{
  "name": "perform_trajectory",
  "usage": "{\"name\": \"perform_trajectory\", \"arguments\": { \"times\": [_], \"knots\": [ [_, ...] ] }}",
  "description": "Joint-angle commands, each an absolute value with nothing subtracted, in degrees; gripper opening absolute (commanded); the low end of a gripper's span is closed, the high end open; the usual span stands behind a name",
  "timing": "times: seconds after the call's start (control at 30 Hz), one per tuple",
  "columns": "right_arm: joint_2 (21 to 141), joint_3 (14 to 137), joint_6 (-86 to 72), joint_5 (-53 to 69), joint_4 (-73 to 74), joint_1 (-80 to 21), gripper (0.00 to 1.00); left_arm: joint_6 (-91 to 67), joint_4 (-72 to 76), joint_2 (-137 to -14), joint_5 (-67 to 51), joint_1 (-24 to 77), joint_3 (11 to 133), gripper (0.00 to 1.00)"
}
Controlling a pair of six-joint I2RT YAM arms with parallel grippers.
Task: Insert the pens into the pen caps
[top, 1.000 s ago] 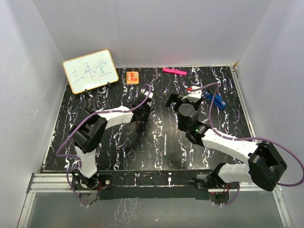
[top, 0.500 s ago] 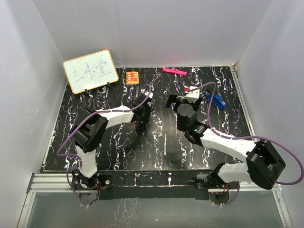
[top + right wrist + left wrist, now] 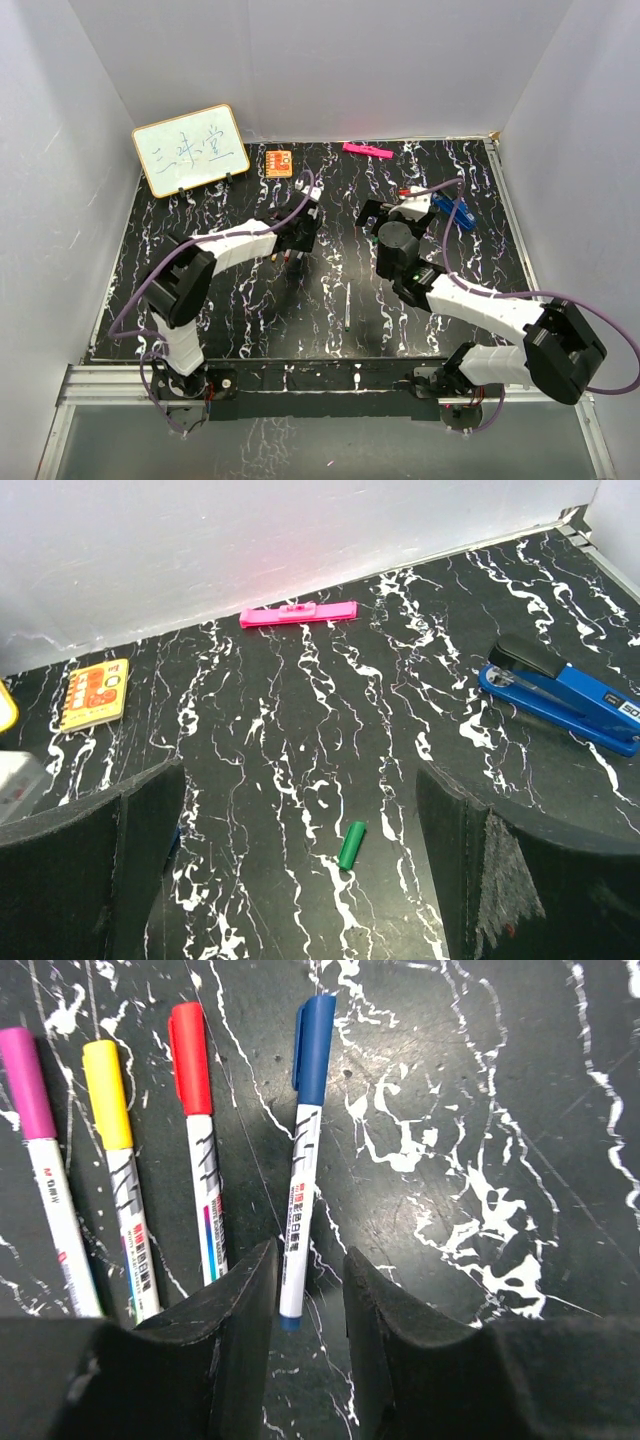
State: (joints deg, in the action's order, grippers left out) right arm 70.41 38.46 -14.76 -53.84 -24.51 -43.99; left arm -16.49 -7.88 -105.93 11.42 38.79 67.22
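Note:
In the left wrist view four capped white pens lie side by side on the black table: purple cap (image 3: 35, 1110), yellow cap (image 3: 110, 1110), red cap (image 3: 192, 1070), blue cap (image 3: 305, 1150). My left gripper (image 3: 308, 1260) is narrowly open, its jaws on either side of the blue pen's tail end without gripping it. A fifth thin pen (image 3: 345, 307) lies uncapped at the table's middle front. A green cap (image 3: 351, 845) lies on the table in front of my right gripper (image 3: 298, 790), which is wide open and empty.
A blue stapler (image 3: 565, 695) lies to the right of the right gripper. A flat pink clip (image 3: 298, 613) lies by the back wall. An orange card (image 3: 92, 692) is at the back left, and a small whiteboard (image 3: 190, 149) stands in the far left corner.
My left gripper has risen slightly over the row of pens. My right gripper has drifted a little to the right.

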Motion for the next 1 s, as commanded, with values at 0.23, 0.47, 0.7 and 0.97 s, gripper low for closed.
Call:
{"name": "perform_trajectory", "arguments": {
  "times": [0.23,0.47,0.7,0.97],
  "knots": [
    [70.7,41.9,-19.5,-63.3,-20.7,-43.6,0.98,-16.2,-11.2,-94.5,10.0,44.2,64.6,0.32],
    [69.0,40.5,-20.4,-60.3,-20.4,-43.4,0.98,-17.8,-13.3,-96.0,8.2,53.7,65.0,0.41],
    [68.8,40.6,-20.8,-60.7,-19.3,-43.3,0.98,-18.8,-14.3,-99.2,6.7,57.0,66.1,0.53],
    [66.6,39.7,-22.7,-63.1,-18.9,-43.1,0.98,-20.0,-15.1,-102.3,6.1,59.3,66.7,0.56]
  ]
}}
